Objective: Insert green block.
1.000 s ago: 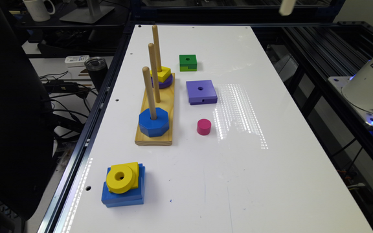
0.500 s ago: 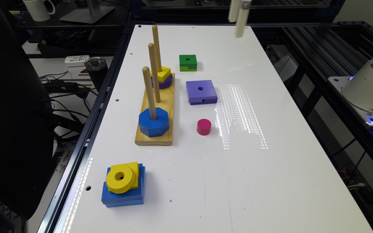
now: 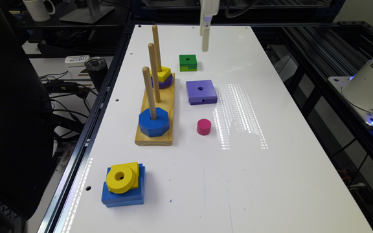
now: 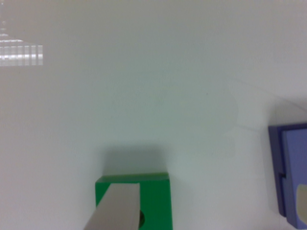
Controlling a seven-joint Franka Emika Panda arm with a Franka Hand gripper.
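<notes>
The green block lies flat on the white table, its dark top with the round hole facing up and a notch in its lime lower layer. In the exterior view my gripper hangs in the air just in front of the block and slightly to its right, touching nothing. In the wrist view one pale finger overlaps the green block, and the fingers are closed together, holding nothing. The wooden peg board with three upright pegs stands to the exterior view's left of the block.
A flat purple square lies just in front of the green block, and a pink cylinder nearer still. On the pegs sit a blue octagon and a yellow piece. A yellow ring on blue squares sits front left.
My gripper has swept from the exterior view's upper right toward the left and come lower, ending just in front of the green block. Nothing on the table has moved.
</notes>
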